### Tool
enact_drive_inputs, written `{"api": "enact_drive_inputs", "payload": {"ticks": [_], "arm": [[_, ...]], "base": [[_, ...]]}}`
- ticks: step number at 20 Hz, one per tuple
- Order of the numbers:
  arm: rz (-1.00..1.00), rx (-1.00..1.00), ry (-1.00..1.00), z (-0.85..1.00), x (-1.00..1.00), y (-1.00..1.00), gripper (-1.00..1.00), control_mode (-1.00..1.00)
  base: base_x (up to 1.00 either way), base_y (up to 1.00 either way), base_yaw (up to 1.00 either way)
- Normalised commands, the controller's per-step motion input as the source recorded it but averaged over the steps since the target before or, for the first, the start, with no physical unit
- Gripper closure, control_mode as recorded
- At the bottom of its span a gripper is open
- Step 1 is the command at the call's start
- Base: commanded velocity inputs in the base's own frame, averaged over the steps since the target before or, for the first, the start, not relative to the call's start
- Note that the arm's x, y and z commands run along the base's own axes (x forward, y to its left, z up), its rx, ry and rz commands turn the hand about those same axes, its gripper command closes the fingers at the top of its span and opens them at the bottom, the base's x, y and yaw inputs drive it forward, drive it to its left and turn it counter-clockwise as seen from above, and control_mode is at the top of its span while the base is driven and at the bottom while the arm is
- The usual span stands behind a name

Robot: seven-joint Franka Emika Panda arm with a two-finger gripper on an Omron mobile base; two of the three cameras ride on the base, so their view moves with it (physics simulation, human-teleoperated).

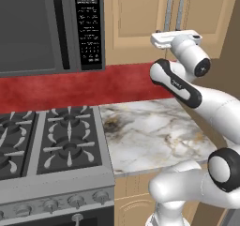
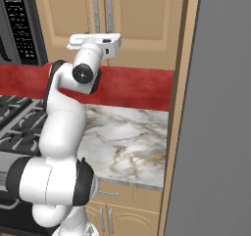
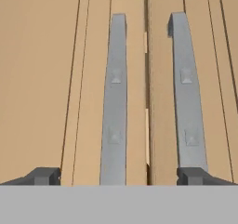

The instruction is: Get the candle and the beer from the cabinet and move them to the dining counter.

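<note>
cabinet (image 3: 42, 79): matt tan wood | handles (image 3: 115, 97): brushed metal | countertop (image 1: 150, 131): glossy marble

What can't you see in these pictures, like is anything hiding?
- Inside the tan wooden wall cabinet: shut panelled doors hide it in all views, so candle and beer cannot be seen.
- Silver bar handles: bottoms cut off in the hand view; partly behind the white arm in the base views.
- Open gripper: only dark fingertips show.
- Black microwave: cut off by the left base view's edge.
</note>
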Motion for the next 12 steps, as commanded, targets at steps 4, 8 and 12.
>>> {"api": "enact_drive_inputs", "payload": {"ticks": [4,8,12], "arm": [[0.00,0.00,0.00,0.00,0.27,0.00,-1.00,-1.00],[0.00,0.00,0.00,0.00,0.27,0.00,-1.00,-1.00],[0.01,0.00,0.00,0.00,0.17,0.00,-1.00,-1.00]], "base": [[0.00,0.00,0.00],[0.00,0.00,0.00],[0.00,0.00,0.00]]}}
